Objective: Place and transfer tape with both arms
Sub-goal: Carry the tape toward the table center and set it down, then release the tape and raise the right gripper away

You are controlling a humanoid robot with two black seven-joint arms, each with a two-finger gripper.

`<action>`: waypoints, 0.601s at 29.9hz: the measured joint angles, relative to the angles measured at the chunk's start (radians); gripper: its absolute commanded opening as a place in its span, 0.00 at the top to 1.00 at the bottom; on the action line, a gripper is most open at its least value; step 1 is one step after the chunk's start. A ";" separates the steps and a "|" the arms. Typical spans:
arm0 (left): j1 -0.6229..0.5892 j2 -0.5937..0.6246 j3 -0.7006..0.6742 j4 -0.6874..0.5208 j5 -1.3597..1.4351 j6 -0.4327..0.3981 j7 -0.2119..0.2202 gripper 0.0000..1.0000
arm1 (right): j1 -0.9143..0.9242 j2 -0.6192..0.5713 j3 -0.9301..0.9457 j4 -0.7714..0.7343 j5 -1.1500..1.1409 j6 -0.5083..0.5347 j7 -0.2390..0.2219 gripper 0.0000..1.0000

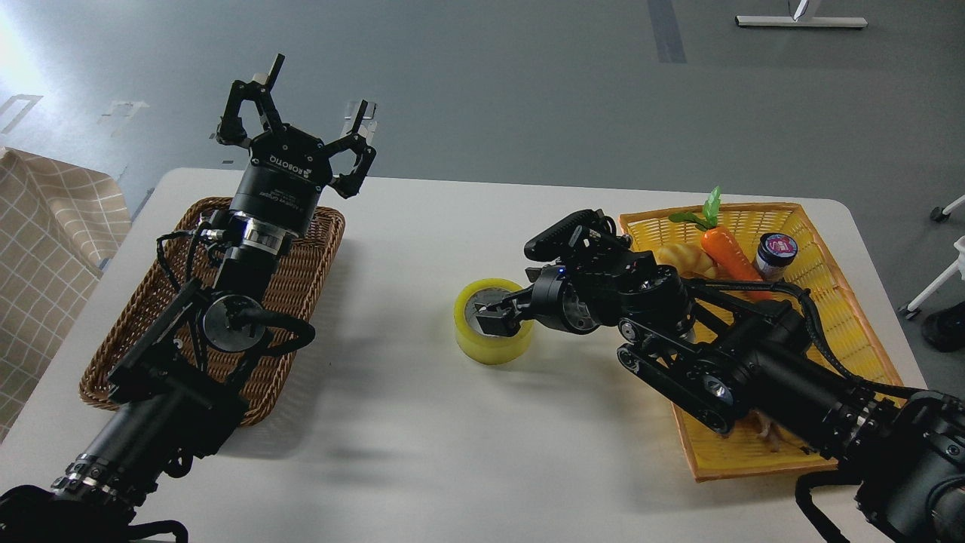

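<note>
The yellow tape [473,345] lies flat on the white table [422,437], near the middle, with its grey-white core facing up. My right gripper [503,320] reaches in from the right and is open over the roll's right wall, with one finger inside the core. My left gripper [309,98] is open and empty. It is held high over the far end of the brown wicker basket [313,249], well to the left of the tape.
A yellow tray [754,208] at the right holds a toy carrot [725,253], a bread piece [682,261] and a small dark jar with a pink lid [775,253]. My right arm lies across the tray. A checked cloth [45,226] is at the far left.
</note>
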 measured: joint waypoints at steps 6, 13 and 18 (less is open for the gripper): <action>0.000 0.002 0.003 0.000 0.000 0.000 0.000 0.02 | 0.003 -0.099 0.068 0.129 0.042 0.000 -0.001 0.01; 0.000 0.006 0.004 0.000 0.000 0.000 0.000 0.02 | -0.011 -0.255 0.201 0.292 0.100 0.000 -0.003 0.01; -0.001 0.007 0.004 0.001 0.000 0.000 0.000 0.02 | -0.030 -0.333 0.312 0.368 0.196 0.000 -0.001 0.01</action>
